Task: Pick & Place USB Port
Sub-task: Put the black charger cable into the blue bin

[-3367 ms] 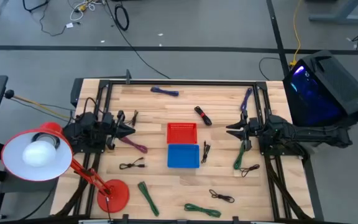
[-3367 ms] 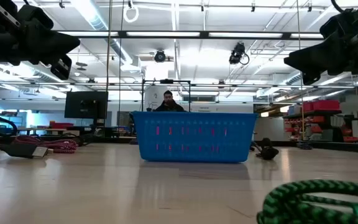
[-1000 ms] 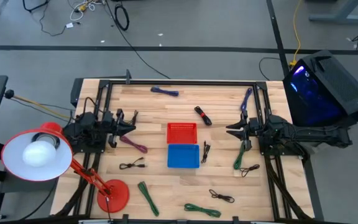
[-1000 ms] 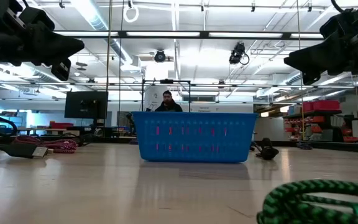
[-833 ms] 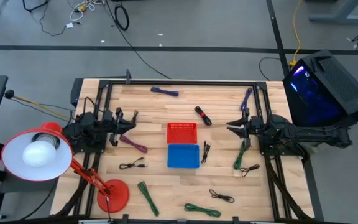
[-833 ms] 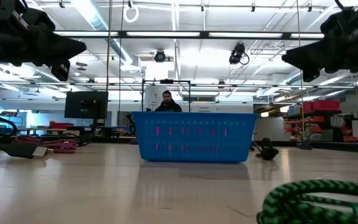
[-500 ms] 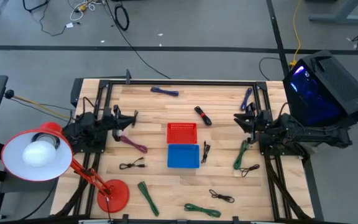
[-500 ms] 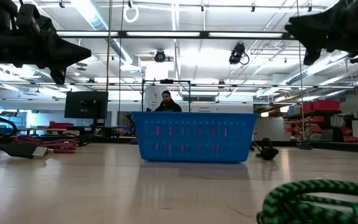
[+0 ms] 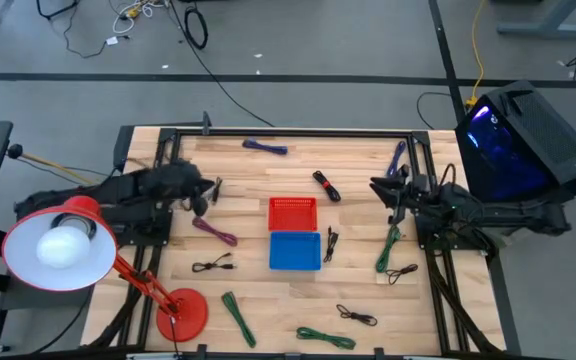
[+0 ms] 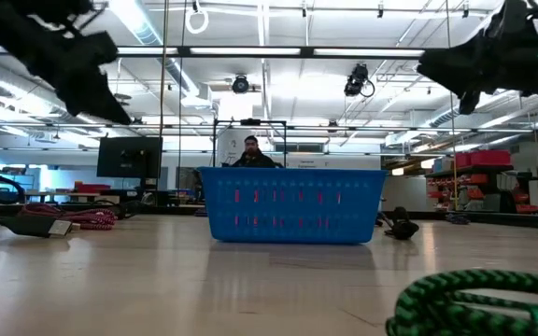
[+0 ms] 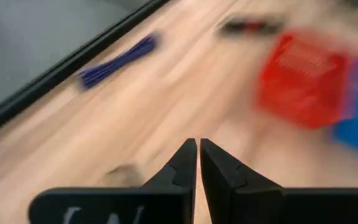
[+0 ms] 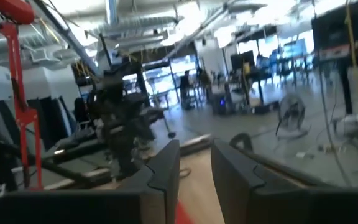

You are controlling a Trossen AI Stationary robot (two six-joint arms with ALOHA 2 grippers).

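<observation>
The high view shows a red basket (image 9: 293,212) just beyond a blue basket (image 9: 295,250) at the table's middle. A short black cable with a red band around its middle lies flat beyond the red basket, toward the right. My left gripper (image 9: 204,192) hangs in the air left of the red basket, shut and empty (image 11: 197,163). Its wrist view looks down on the red basket (image 11: 300,78) and a blue cable (image 11: 120,61). My right gripper (image 9: 378,186) hovers right of the black cable, with a narrow gap between its fingers (image 12: 195,163), holding nothing.
Bundled cables lie scattered on the wood: maroon (image 9: 218,232), black (image 9: 213,265), green (image 9: 238,318) and blue (image 9: 265,147). A red desk lamp (image 9: 63,245) overhangs the near left corner. A black frame rims the table.
My left arm has swung down and toward the far edge, and its gripper has tipped downward; it stays shut. My right gripper has risen and moved toward the far edge. Nothing on the table has moved.
</observation>
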